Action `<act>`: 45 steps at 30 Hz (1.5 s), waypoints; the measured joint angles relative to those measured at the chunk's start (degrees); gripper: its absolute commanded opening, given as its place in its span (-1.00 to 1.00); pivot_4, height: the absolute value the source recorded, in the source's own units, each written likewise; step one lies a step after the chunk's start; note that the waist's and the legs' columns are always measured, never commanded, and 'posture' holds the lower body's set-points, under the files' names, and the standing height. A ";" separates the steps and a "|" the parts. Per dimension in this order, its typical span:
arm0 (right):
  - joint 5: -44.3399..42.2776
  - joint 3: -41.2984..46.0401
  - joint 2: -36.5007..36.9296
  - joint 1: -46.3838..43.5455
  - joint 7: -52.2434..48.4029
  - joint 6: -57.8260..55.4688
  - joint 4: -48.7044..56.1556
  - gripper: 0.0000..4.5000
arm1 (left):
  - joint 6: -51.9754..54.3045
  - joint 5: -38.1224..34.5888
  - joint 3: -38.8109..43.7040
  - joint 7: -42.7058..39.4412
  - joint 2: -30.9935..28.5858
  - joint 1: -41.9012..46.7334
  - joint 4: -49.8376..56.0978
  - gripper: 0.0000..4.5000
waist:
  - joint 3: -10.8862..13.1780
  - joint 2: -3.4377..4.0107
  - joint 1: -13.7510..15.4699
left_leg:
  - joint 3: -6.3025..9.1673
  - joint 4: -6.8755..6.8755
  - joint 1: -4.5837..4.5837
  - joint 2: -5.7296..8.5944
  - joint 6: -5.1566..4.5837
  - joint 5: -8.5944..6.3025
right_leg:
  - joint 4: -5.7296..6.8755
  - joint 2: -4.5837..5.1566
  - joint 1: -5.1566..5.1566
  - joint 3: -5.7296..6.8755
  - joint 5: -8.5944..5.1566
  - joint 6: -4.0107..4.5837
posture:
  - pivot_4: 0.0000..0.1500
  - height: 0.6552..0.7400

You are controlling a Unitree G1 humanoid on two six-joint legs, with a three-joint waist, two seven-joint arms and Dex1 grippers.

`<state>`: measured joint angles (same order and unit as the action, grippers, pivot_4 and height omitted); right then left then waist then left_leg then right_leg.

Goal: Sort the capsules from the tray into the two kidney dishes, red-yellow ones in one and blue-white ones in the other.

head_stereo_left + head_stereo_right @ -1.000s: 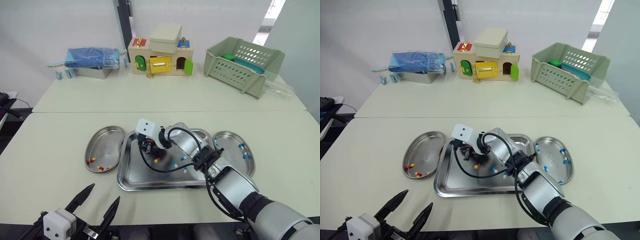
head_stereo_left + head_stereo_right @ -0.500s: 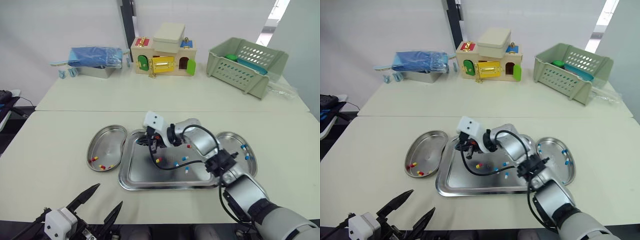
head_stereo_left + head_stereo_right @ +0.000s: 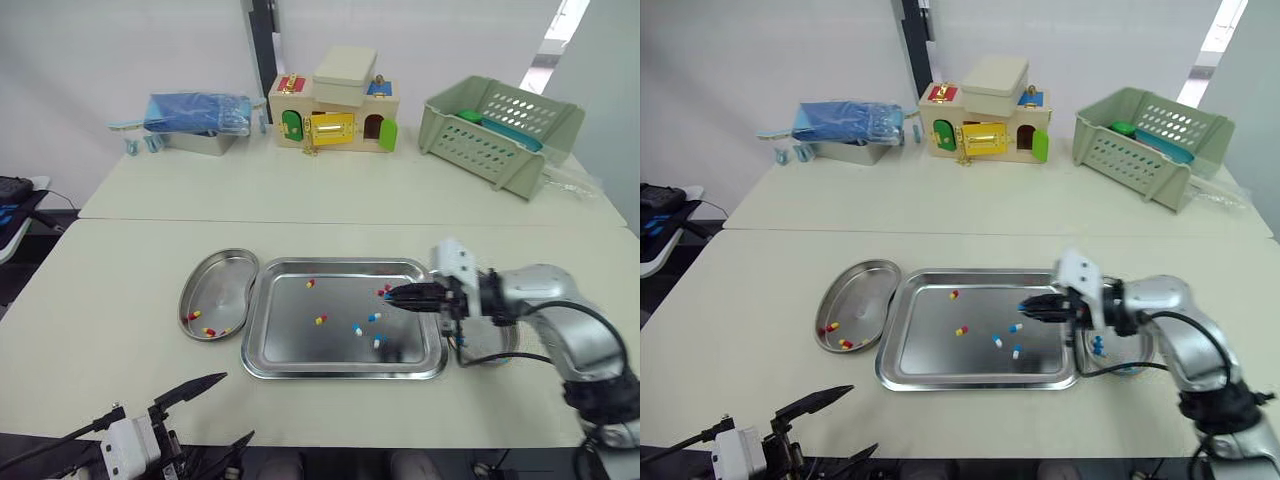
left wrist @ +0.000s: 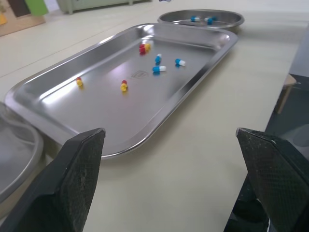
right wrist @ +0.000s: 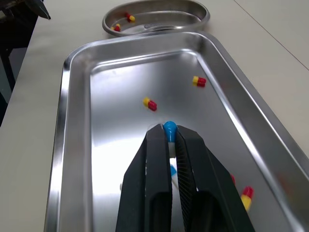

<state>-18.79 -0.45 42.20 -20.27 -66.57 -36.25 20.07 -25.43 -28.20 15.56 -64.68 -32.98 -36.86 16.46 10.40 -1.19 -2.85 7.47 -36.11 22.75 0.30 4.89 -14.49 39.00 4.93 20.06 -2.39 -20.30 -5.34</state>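
Note:
The steel tray [image 3: 262, 345] lies mid-table and holds several loose capsules, red-yellow ones [image 3: 320, 320] and blue-white ones [image 3: 357, 329]. The left kidney dish [image 3: 218, 275] holds a few red-yellow capsules [image 3: 205, 331]. The right kidney dish [image 4: 203, 18] holds blue-white capsules and is partly hidden behind my right arm. My right gripper [image 3: 390, 294] points left, just above the tray's right part. It is shut on a blue-white capsule [image 5: 169, 128]. My left gripper [image 4: 169, 135] is open and empty at the table's near edge, short of the tray.
At the back of the far table stand a wooden toy house [image 3: 335, 100], a green slotted basket [image 3: 500, 125] and a blue bag on a metal box [image 3: 195, 115]. Bare tabletop lies in front of the tray and to the left of the left dish.
My right arm has swung from the tray's left part across to its right part, near the right dish. The head camera has shifted too. The left gripper stays low and open.

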 measured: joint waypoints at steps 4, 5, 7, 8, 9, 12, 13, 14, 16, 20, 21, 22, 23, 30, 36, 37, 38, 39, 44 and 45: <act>-0.62 7.04 6.71 6.30 -0.85 1.28 -1.37 -0.98 | 1.55 -0.05 -0.61 0.29 -0.44 1.24 1.10 1.00 | -0.01 -0.02 -0.03 | -0.04 0.00 -0.05 -0.02 0.00 0.00 | -0.01 0.00 -0.05 -0.01 0.00 0.00 | 1.00 1.00; -0.67 8.14 7.35 7.22 -0.85 1.72 -1.80 -0.98 | 1.80 -0.06 -0.75 0.32 -0.57 1.37 1.51 1.00 | -0.01 -0.02 -0.16 | -0.06 0.00 -0.08 -0.02 0.00 0.00 | 0.00 0.00 -0.06 -0.03 0.00 0.00 | 1.00 1.00; -0.76 10.74 9.11 10.68 -0.89 3.05 -2.89 -0.98 | 3.09 -0.29 -1.16 0.59 -0.76 1.64 2.82 1.00 | -0.02 -0.01 -0.03 | -0.05 0.00 -0.07 -0.02 0.00 0.00 | -0.01 0.00 -0.09 -0.01 0.00 0.00 | 1.00 1.00; -0.48 12.11 10.30 12.56 -0.87 3.78 -4.13 -0.98 | 4.02 -0.50 -1.47 0.79 -0.86 1.58 3.78 1.00 | -0.02 -0.01 0.09 | -0.07 -0.01 -0.06 -0.01 0.00 0.00 | -0.03 0.02 -0.11 -0.02 0.00 0.00 | 1.00 1.00; -0.30 13.13 11.23 13.94 -0.83 4.49 -5.17 -0.98 | 4.73 -0.72 -1.62 1.03 -0.93 1.53 4.35 1.00 | -0.02 -0.01 0.14 | -0.09 -0.02 -0.07 0.00 0.00 0.00 | -0.03 0.03 -0.12 -0.02 0.00 0.00 | 1.00 1.00; -0.24 14.17 11.86 15.37 -0.31 5.91 -6.38 -0.98 | 6.58 -0.96 -1.64 1.58 -1.22 1.82 5.97 1.00 | -0.03 0.02 -0.22 | -0.10 -0.01 -0.17 -0.03 -0.01 0.00 | 0.01 0.00 -0.17 -0.04 0.00 0.00 | 1.00 1.00; -0.23 14.17 11.92 15.64 -0.09 6.39 -6.45 -0.98 | 6.99 -0.96 -1.64 1.65 -1.36 2.14 6.30 1.00 | -0.05 0.05 -0.27 | -0.09 0.00 -0.22 -0.03 -0.01 0.00 | 0.01 0.00 -0.22 -0.04 0.00 0.00 | 1.00 1.00; -0.21 14.16 11.95 15.87 0.16 6.83 -6.57 -0.98 | 7.49 -0.96 -1.63 1.74 -1.51 2.29 6.51 1.00 | -0.05 0.06 -0.26 | -0.09 0.00 -0.26 -0.03 0.00 0.00 | -0.01 0.00 -0.29 -0.03 0.00 0.00 | 1.00 1.00; -0.22 14.15 11.95 16.05 0.60 7.24 -7.07 -0.98 | 8.75 -0.97 -1.63 2.24 -1.72 2.36 6.91 1.00 | -0.05 0.05 -0.20 | -0.08 -0.01 -0.27 -0.02 0.00 0.00 | -0.05 0.00 -0.36 -0.02 0.00 0.00 | 1.00 1.00; -0.25 13.73 11.95 16.04 0.96 7.88 -7.74 -0.49 | 10.20 -0.97 -1.62 2.92 -1.74 2.15 8.70 1.00 | -0.05 0.06 -0.03 | -0.07 -0.01 -0.28 -0.02 0.00 0.00 | -0.06 0.01 -0.38 -0.01 0.00 0.00 | 1.00 1.00; -0.25 13.71 11.95 16.04 1.06 7.94 -7.86 -0.37 | 10.38 -0.97 -1.62 3.01 -1.74 2.07 8.81 1.00 | -0.05 0.06 -0.03 | -0.07 -0.01 -0.28 -0.02 0.00 0.00 | -0.06 0.01 -0.38 -0.01 0.00 0.00 | 1.00 1.00; -0.26 13.69 11.95 16.04 1.27 8.00 -7.92 -0.25 | 10.68 -0.97 -1.61 3.21 -1.73 1.98 8.90 1.00 | -0.05 0.06 -0.03 | -0.07 -0.01 -0.28 -0.02 0.00 0.00 | -0.06 0.01 -0.38 -0.01 0.00 0.00 | 1.00 1.00; -0.28 13.69 11.95 16.04 1.35 8.08 -7.97 -0.12 | 11.04 -0.96 -1.60 3.41 -1.73 1.89 8.98 1.00 | -0.05 0.06 -0.03 | -0.07 -0.01 -0.29 -0.02 0.00 0.00 | -0.07 0.01 -0.39 -0.01 0.00 0.00 | 1.00 1.00; -0.93 14.32 12.00 17.02 0.56 8.51 -9.31 0.81 | 11.43 -0.96 -0.74 4.91 -1.60 1.45 9.78 1.00 | -0.05 0.05 0.11 | -0.06 0.00 -0.29 -0.02 -0.01 0.00 | -0.09 0.01 -0.41 0.00 0.00 0.00 | 1.00 1.00; -3.25 20.42 12.62 20.95 -1.05 10.28 -10.78 0.99 | 14.68 -1.52 3.32 7.64 -1.82 0.90 9.77 1.00 | -0.04 0.04 0.36 | -0.07 0.00 -0.30 -0.02 -0.01 0.00 | -0.11 0.01 -0.43 0.01 0.00 -0.01 | 1.00 1.00; -3.55 21.90 12.95 21.96 -1.51 10.83 -11.44 0.99 | 16.50 -2.26 4.69 8.36 -2.46 0.86 9.75 1.00 | -0.04 0.04 0.47 | -0.07 0.00 -0.32 -0.02 -0.01 0.00 | -0.11 0.01 -0.44 0.01 0.00 -0.01 | 1.00 1.00; -4.12 23.84 12.97 22.99 -2.17 11.84 -12.57 0.99 | 18.93 -2.83 6.47 9.26 -3.83 0.87 9.47 1.00 | -0.04 0.03 0.57 | -0.05 0.00 -0.33 -0.02 -0.01 0.00 | -0.10 0.01 -0.46 0.02 0.00 -0.01 | 1.00 1.00; -4.50 25.12 12.98 23.70 -2.46 12.79 -13.63 0.99 | 20.68 -3.20 8.09 9.89 -4.94 1.05 8.83 1.00 | -0.04 0.03 0.58 | -0.06 0.00 -0.37 -0.02 -0.01 0.00 | -0.10 0.01 -0.48 0.01 0.00 -0.01 | 1.00 1.00; -4.26 27.40 13.32 26.56 -4.92 17.69 -21.49 0.99 | 29.24 -3.08 16.83 12.88 -10.98 5.33 -0.70 1.00 | -0.02 0.06 0.40 | -0.13 0.05 -0.63 -0.02 -0.01 -0.01 | -0.10 0.01 -0.66 -0.03 -0.01 0.00 | 1.00 1.00; -4.19 27.40 13.52 26.52 -5.30 18.32 -22.59 0.99 | 30.27 -2.86 17.95 12.83 -12.07 5.93 -2.51 1.00 | -0.02 0.06 0.21 | -0.16 0.07 -0.69 -0.02 -0.01 -0.01 | -0.10 0.01 -0.69 -0.06 -0.01 0.00 | 1.00 1.00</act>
<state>-22.98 26.94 55.72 6.25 -71.87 -17.92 -2.52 4.85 -31.06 33.51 -51.85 -45.05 -30.93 13.95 10.39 -1.12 -2.64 7.31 -36.05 22.06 0.28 4.88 -14.49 38.90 4.94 19.38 -2.44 -20.32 -5.34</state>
